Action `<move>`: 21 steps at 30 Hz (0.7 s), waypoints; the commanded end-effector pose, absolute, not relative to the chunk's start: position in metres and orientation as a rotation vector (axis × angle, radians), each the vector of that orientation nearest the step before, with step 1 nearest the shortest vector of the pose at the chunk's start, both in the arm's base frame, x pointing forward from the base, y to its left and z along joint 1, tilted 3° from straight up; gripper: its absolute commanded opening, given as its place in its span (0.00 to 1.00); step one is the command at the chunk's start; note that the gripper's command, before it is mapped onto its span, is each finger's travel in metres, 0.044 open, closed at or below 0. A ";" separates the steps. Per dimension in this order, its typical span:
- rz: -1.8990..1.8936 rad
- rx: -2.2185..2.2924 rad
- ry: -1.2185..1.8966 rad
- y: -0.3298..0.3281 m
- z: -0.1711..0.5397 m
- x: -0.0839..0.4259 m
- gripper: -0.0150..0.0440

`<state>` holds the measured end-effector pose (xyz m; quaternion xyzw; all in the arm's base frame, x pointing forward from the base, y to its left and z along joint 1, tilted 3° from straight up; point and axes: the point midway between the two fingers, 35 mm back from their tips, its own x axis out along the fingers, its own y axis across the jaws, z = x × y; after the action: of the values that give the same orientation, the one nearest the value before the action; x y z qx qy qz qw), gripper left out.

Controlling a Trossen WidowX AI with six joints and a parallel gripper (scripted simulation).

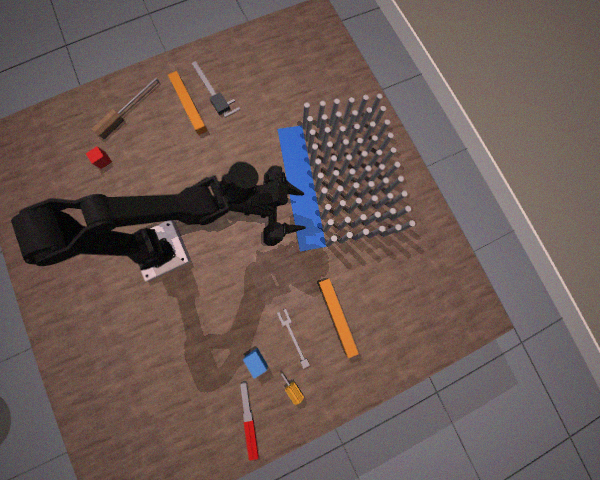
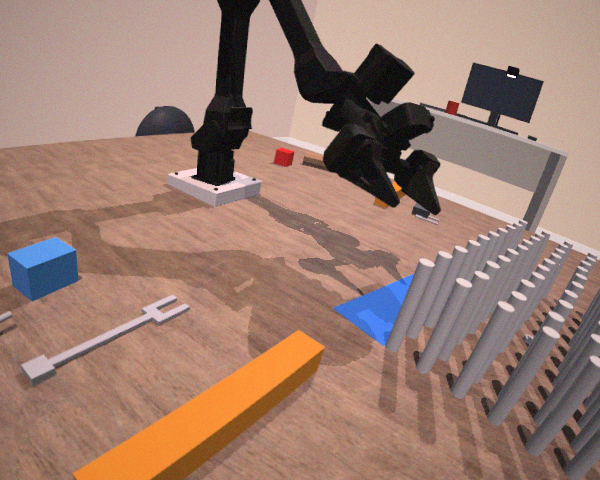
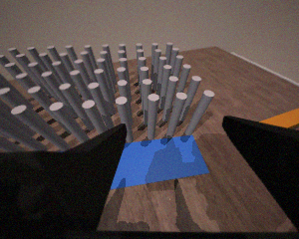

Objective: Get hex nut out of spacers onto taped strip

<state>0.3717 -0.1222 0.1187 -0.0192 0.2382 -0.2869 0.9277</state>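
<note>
Going left to right in the top view, the wood-handled tool (image 1: 107, 124) (image 2: 314, 161) is lying far off on the arm's left side, and the blue block (image 1: 255, 362) (image 2: 44, 271) is resting on its right. The grey fork (image 1: 294, 339) (image 2: 104, 336) is lying just beyond that block, its prongs pointing roughly toward the strip and its long axis running close to parallel with the orange bar (image 1: 338, 317) (image 2: 202, 413) (image 3: 289, 117) beside it. The gripper (image 1: 303, 210) (image 2: 417, 206) (image 3: 172, 124) is hovering above the blue strip (image 1: 292, 149) (image 2: 370, 304) (image 3: 135, 166), fingers standing wide apart with nothing between them, facing the spacers (image 1: 352, 171) (image 2: 411, 310) (image 3: 152, 115). A small silvery thing, probably the nut (image 2: 527, 339), is showing among the spacers in the exterior view, so it is lying ahead of the gripper, past the front row; which gap is holding it, I cannot tell. No tool is being held, so the coming move is probably depending on swinging right and back to one, likely the fork, before reaching forward.
</note>
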 end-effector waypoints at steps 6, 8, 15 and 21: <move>-0.344 -0.225 0.347 -0.040 0.148 0.398 1.00; -0.344 -0.225 0.347 -0.040 0.148 0.398 1.00; -0.344 -0.225 0.347 -0.040 0.148 0.398 1.00; -0.344 -0.225 0.347 -0.040 0.148 0.398 1.00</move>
<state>0.3978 -0.0406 0.1470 -0.1090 0.1727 -0.1710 0.9639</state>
